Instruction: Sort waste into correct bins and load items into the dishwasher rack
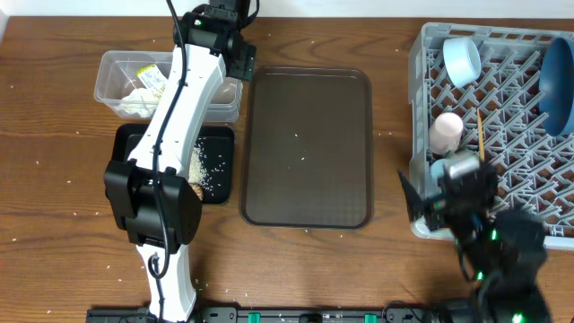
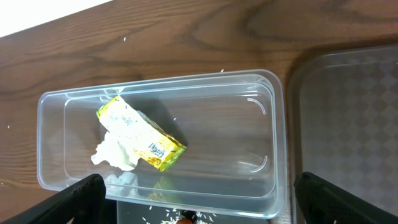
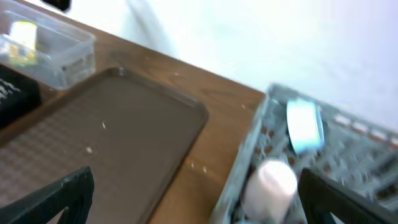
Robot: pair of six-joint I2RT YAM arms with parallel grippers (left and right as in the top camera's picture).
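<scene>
Left wrist: yellow-green wrapper (image 2: 142, 134) lies in clear tub (image 2: 273, 124), just beyond the released left gripper (image 2: 199, 202).

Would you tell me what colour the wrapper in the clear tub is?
Yellow-green, with small print; the wrapper shows best in the left wrist view.

One clear tub (image 1: 108, 85); one black tray (image 1: 229, 135); one serving tray (image 1: 332, 179) — one rack (image 1: 422, 99).

black tray (image 1: 218, 157): lying partly hidden beneath left arm (image 1: 184, 99).
pink cup (image 3: 270, 183): showing blurred, just ahead of right gripper (image 3: 199, 208).
</scene>
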